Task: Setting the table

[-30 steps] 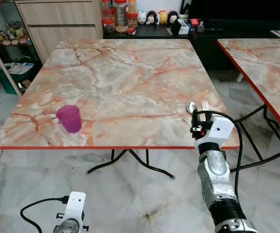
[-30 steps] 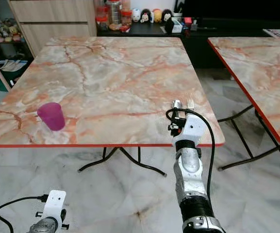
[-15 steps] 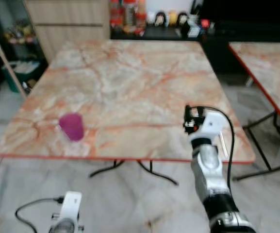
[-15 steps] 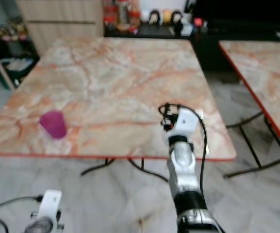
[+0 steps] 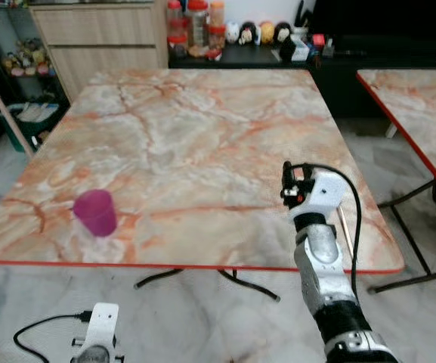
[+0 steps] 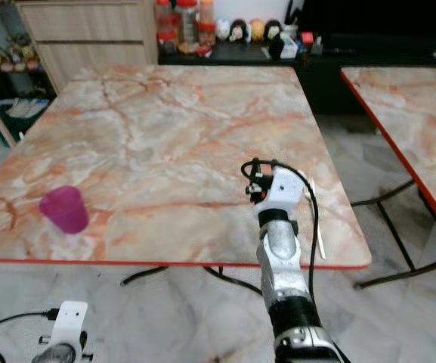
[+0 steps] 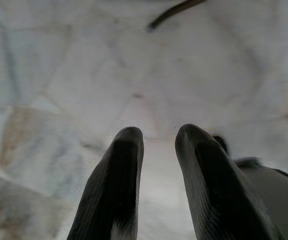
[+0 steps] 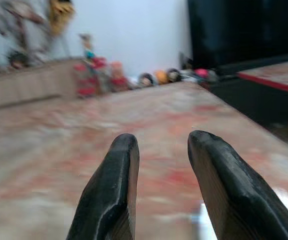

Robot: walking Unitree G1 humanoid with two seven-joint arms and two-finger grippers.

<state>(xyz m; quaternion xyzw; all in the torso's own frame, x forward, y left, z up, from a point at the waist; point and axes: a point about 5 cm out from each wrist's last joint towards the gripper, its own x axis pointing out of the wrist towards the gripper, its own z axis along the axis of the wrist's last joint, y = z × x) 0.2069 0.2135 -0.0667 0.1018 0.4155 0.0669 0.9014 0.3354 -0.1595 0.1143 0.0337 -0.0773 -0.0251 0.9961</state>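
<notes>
A purple cup (image 5: pixel 95 212) stands upright near the front left of the marble table (image 5: pixel 195 128). My right gripper (image 8: pixel 158 145) hovers low over the table's front right part, open, with nothing between its black fingers (image 8: pixel 116 185). Its white wrist (image 5: pixel 317 195) hides the fingers from above. A thin pale piece of cutlery (image 5: pixel 344 227) lies on the table just right of that wrist, near the front right corner; a shiny blur (image 8: pixel 203 212) shows beside the fingers. My left gripper (image 7: pixel 156 137) hangs idle over the floor, fingers slightly apart, empty.
A second marble table (image 5: pixel 418 113) stands to the right across a narrow gap. Behind the table is a dark counter with jars and figurines (image 5: pixel 225 30) and wooden drawers (image 5: pixel 97 38). Black table legs (image 5: pixel 240 281) and a cable (image 5: pixel 44 329) cross the marble floor.
The camera has shifted. My right arm has moved left over the table; the cutlery that showed just beyond the wrist now lies to its right. The cup has stayed put.
</notes>
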